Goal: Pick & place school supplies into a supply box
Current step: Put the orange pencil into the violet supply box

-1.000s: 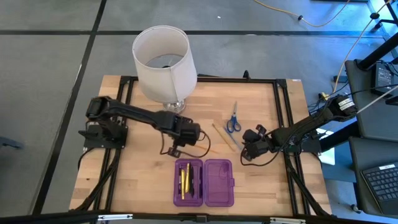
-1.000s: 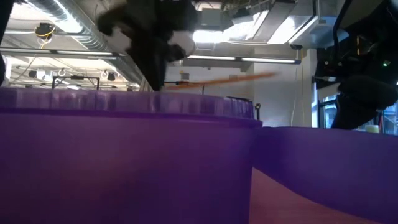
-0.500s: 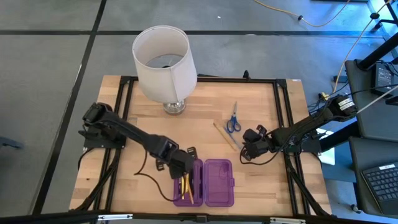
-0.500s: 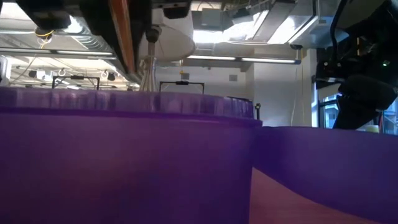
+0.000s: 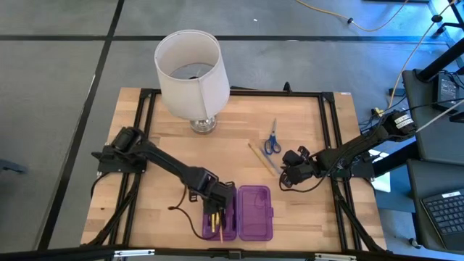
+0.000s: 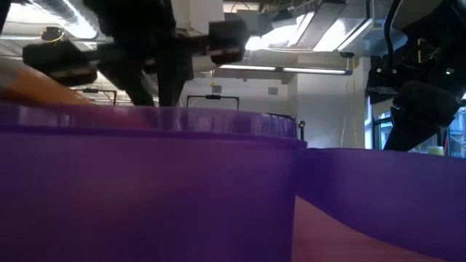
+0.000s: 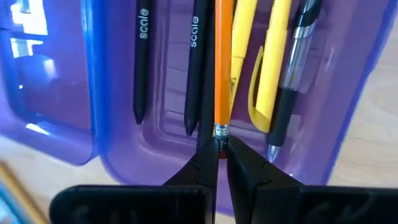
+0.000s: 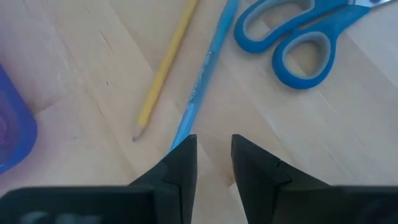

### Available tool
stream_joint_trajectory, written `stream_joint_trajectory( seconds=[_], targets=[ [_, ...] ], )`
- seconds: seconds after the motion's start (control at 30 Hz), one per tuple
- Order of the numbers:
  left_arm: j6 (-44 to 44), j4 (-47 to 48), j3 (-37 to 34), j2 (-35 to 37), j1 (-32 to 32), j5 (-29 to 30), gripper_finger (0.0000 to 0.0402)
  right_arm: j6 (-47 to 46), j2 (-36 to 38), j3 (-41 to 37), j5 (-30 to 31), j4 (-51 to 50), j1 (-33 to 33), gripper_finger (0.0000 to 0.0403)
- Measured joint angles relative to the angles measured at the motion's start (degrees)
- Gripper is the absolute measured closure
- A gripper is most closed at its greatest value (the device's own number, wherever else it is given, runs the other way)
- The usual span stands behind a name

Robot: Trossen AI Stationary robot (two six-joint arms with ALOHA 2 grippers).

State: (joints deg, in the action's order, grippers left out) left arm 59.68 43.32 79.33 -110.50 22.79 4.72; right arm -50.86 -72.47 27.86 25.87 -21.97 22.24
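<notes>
Left hand point(image 5: 217, 201) in the high view sits over the left half of the purple supply box point(image 5: 255, 214), near the front edge of the worktop point(image 5: 312, 130); pencil ends show beneath it inside that half. Right hand point(image 5: 288, 174) waits low over the worktop just right of the box, with the blue-handled scissors point(image 5: 272, 139) and a yellow pencil point(image 5: 259, 156) lying on the wood between it and the white-shaded lamp point(image 5: 190, 72). Low view: purple box wall fills the foreground, left arm is a dark blur above the rim, nothing finer can be read. Left wrist view: fingers clamped together on the eraser end of an orange pencil point(image 7: 222, 62), which points along the tray between two dark pens point(image 7: 142, 56) and a yellow pen point(image 7: 267, 68); a clear-barrelled pen point(image 7: 292, 74) lies at the far side. Cannot tell whether the pencil tip rests on the tray floor. Right wrist view: fingers stand a little apart, holding nothing, over a blue pencil point(image 8: 202, 81) that lies beside the yellow one, scissors beyond. Risks, as judged: letting go while the pencil rides on its neighbours could leave it crossed or rolling to the rim; the left fingers could snag a pen when lifting; scissors lie flat, so the grip may slip
</notes>
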Motion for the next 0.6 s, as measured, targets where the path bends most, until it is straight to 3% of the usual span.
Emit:
stream_joint_trajectory(
  seconds=[0.37, 0.6],
  targets=[
    [1.1, -0.2, 0.0, -1.2, -0.1, 1.0, 0.0389, 0.1, 0.0, 0.0, 0.0, 0.1, 0.0, 0.0298],
    [1.0, -1.4, 0.0, -1.2, -0.2, 5.0, 0.0383, 0.1, 0.0, 0.0, 0.0, 0.1, 0.0, 0.0298]
  ],
)
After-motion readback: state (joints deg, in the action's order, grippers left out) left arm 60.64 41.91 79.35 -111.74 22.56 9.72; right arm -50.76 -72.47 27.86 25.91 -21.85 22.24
